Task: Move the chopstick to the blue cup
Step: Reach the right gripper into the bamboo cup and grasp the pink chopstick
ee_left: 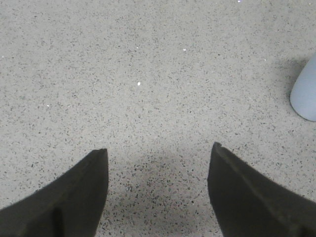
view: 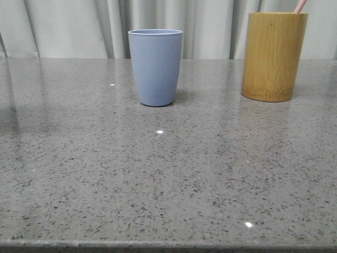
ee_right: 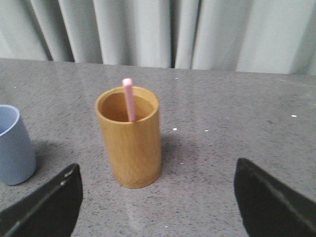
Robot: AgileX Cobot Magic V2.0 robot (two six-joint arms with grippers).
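Observation:
The pale blue cup [view: 156, 66] stands upright at the table's far middle; it also shows in the right wrist view [ee_right: 14, 145] and, as an edge only, in the left wrist view [ee_left: 305, 93]. A pale pink chopstick [ee_right: 129, 100] stands in the yellow-brown bamboo holder [ee_right: 131, 137]; only its upper end shows, also in the front view [view: 300, 6]. My left gripper [ee_left: 158, 163] is open and empty over bare tabletop, apart from the cup. My right gripper [ee_right: 157, 187] is open and empty, short of the holder. Neither gripper shows in the front view.
The bamboo holder [view: 273, 56] stands at the far right of the grey speckled table [view: 168, 174]. Pale curtains [view: 73, 26] hang behind the table's back edge. The table's front edge runs along the bottom of the front view.

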